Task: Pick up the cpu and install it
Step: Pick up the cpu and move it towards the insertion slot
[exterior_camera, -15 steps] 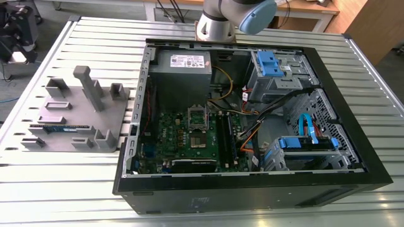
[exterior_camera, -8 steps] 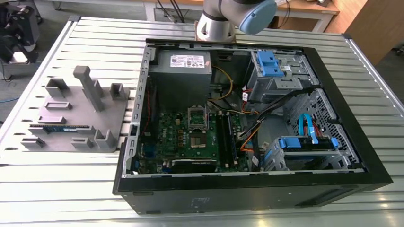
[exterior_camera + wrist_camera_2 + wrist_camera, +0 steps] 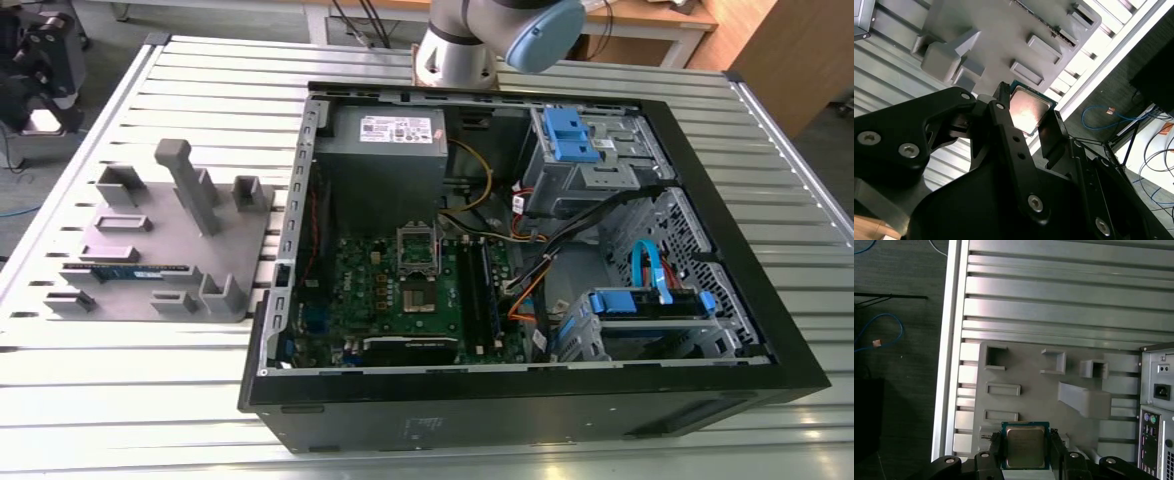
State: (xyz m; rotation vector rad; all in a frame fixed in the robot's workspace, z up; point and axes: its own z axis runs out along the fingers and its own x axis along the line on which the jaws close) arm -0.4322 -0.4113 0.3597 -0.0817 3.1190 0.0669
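On the slatted metal table (image 3: 134, 400) I see the open computer case (image 3: 534, 400) beside the grey holder (image 3: 147, 240). Over that holder's edge, my gripper (image 3: 1025, 450) has its jaws clamped on the cpu (image 3: 1025, 445).

In the exterior view the light is bright and even, falling from above; the slatted table (image 3: 160, 400) gleams pale with soft streaks, the grey holder (image 3: 134, 240) throws only faint shadows, and the inside of the computer case (image 3: 534, 405) lies dimmer under its walls. In the second wrist view the chip (image 3: 1026, 107) carries a warm patch of glare, the table's edge burns out to white, and the black gripper (image 3: 1029, 117) sits in deep shade; in the first wrist view bright bands run along the table's slats beside a dark floor (image 3: 899, 365).
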